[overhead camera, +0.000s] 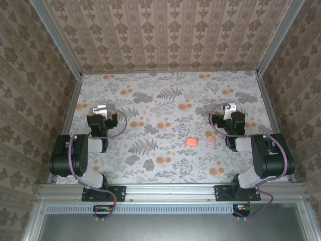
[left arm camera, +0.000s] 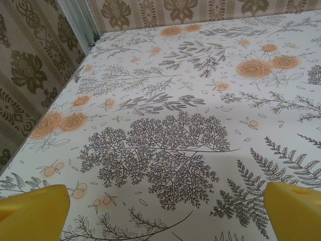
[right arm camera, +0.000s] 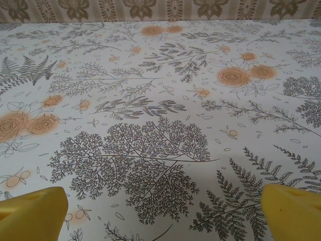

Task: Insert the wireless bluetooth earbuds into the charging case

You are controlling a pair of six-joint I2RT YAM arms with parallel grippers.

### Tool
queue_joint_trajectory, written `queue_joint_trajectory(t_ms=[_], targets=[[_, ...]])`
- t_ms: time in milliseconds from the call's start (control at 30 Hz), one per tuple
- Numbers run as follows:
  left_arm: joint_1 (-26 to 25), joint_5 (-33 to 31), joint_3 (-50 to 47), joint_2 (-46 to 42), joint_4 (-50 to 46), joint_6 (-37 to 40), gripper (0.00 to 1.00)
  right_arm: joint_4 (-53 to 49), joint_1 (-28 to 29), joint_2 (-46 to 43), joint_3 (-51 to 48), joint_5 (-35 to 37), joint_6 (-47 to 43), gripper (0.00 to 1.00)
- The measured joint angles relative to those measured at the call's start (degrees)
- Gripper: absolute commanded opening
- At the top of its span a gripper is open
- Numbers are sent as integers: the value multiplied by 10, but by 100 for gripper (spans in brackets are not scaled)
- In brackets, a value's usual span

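Well to the left of the charging case [overhead camera: 191, 141], the left gripper [overhead camera: 102, 109] hangs over the floral tablecloth [overhead camera: 165, 100], close to the left frame rail [overhead camera: 74, 108]. Its yellow fingers [left arm camera: 32, 208] are spread wide and released, with nothing between them. Bare cloth runs ahead of it to the back wall. The coral case lies flat with free cloth on every side, nearer the front edge than the back. Any marking on it is too small to read, and I cannot tell how its lid sits. Just right of the case lies a round pale-pink disc [overhead camera: 210, 140]. Beyond the disc and further right of the case, the right gripper [overhead camera: 228, 109] is also released and empty, its fingers [right arm camera: 30, 211] wide over open cloth. The wireless bluetooth earbuds are too small to make out.
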Motion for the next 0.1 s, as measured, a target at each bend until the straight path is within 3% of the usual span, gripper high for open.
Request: queue_joint_trajectory(t_ms=[100], targets=[[0, 0, 0, 0, 0, 0, 100, 0, 0, 0, 0, 0, 0, 100]])
